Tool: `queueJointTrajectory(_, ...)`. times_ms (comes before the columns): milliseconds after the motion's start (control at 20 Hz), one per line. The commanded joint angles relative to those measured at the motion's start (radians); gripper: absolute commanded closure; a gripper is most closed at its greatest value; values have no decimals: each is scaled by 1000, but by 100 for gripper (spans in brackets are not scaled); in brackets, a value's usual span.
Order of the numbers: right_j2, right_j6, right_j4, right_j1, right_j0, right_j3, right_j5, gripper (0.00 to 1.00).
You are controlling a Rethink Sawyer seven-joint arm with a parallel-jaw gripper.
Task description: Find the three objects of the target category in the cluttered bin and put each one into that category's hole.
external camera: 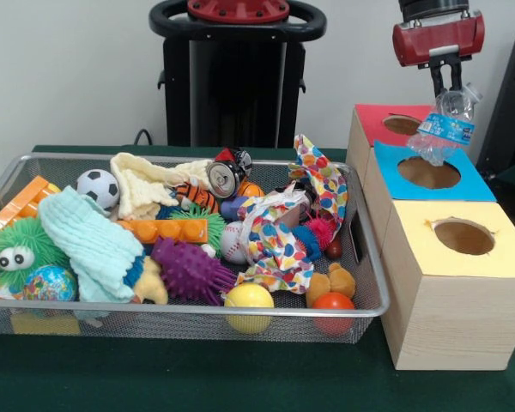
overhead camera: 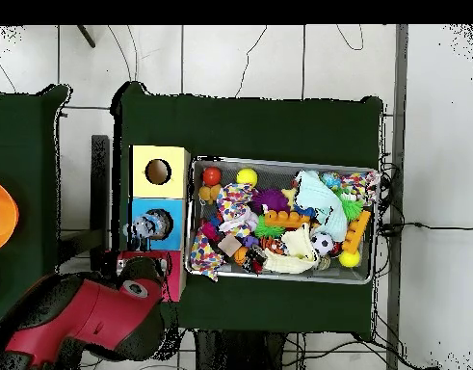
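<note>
While the wire-mesh bin [external camera: 371,257] sits well off to one side of the jaws and below them, heaped with toys and cloths, 3 wooden boxes stand in a row beside it — the blue-topped box [external camera: 463,176] lies directly beneath the jaws, its round hole open. Above it, the gripper [external camera: 447,84] has its jaws clamped on the body of a crushed clear bottle [external camera: 444,129] — blue label showing — which hangs just under them, over that hole.
</note>
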Motion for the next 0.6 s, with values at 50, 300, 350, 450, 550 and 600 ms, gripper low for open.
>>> queueJointTrajectory(50, 109, 291, 52, 23, -30, -29, -29, 100)
queueJointTrajectory(300, 111, 285, 58, 21, -33, -27, -23, 100)
queueJointTrajectory(350, 111, 283, 59, 20, -33, -27, -23, 100)
queueJointTrajectory(450, 112, 281, 60, 19, -33, -26, -23, 100)
queueJointTrajectory(550, 114, 277, 64, 17, -34, -25, -18, 100)
queueJointTrajectory(600, 114, 276, 65, 17, -35, -25, -17, 100)
